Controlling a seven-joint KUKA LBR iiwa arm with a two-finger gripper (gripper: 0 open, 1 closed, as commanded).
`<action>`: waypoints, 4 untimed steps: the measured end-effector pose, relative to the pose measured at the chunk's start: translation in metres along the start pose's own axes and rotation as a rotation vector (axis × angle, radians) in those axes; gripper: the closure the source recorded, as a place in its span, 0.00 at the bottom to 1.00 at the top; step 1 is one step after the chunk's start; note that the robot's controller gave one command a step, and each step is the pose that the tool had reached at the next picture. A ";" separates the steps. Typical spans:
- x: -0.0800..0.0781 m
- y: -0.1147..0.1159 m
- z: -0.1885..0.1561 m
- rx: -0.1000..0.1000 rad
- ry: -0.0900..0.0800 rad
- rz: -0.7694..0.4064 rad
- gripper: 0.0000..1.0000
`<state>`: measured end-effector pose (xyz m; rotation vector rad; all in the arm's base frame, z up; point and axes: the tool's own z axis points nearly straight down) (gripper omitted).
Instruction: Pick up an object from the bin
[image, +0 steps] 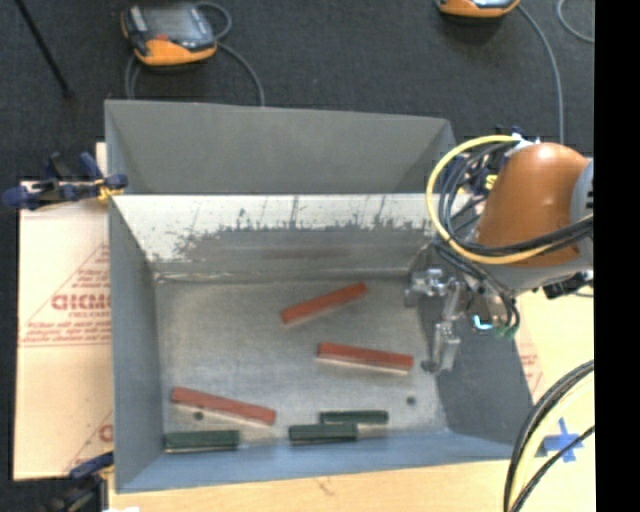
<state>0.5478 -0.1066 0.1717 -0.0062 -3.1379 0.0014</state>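
Gripper (441, 352) low by bin (280, 150) right wall, just beside middle red bar (365, 358); opening, cannot tell. Best: centre over bar, straddle narrow width, descend straight.

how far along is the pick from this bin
Done: nothing lifted yet; the red-brown bars and dark green bars lie flat on the floor of the bin. In hand: the gripper is low at the bin's right side, next to the right end of the middle red-brown bar, and I see nothing held. Left: grasp one thing and raise it out.
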 end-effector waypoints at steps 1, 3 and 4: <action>-0.002 0.000 -0.005 0.001 -0.008 -0.003 0.00; -0.005 0.053 0.100 0.000 -0.011 0.052 1.00; -0.034 0.054 -0.061 0.002 -0.013 -0.026 1.00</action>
